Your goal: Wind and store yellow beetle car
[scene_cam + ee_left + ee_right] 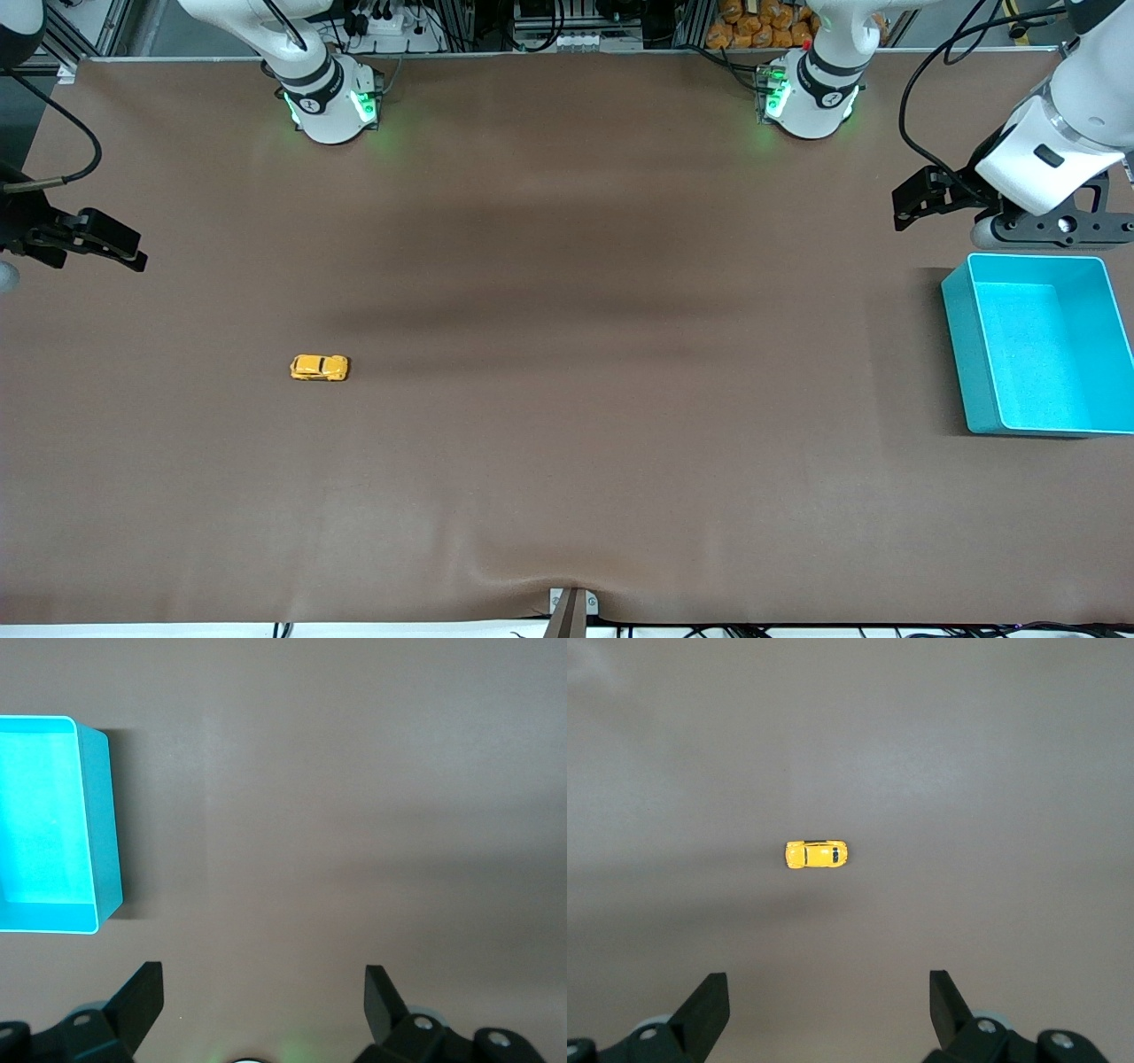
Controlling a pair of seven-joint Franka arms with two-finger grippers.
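Nothing has been touched yet, by the look of it: the tiny orange-yellow beetle-shaped toy car (320, 368) sits alone on the brown counter (567, 443), toward the right arm's end and well apart from both arms. The right claw (111, 244) hangs in the air at that end of the counter, its two black fingers (704, 1010) spread wide and empty, and from its wrist camera the car (816, 854) lies out ahead of the claw, roughly centred between the fingers. The left claw (917, 199) hangs above the counter just beside the open teal plastic bin (961, 354), likewise wide and holding nothing; it waits. The step in hand, as I judge it, is the right arm's reach for the car. To do it well the claw should come down straight over the car and close across its narrow width, on the flanks between the wheels (a body that rounded and that small will likely squirt out if pinched by nose and tail). The fingers should get low enough to catch the sides without pressing the wheels into the mat, since the winding probably means dragging it backward with its wheels still rolling. The bin is empty and well apart from the car, so the carry will be a long one.
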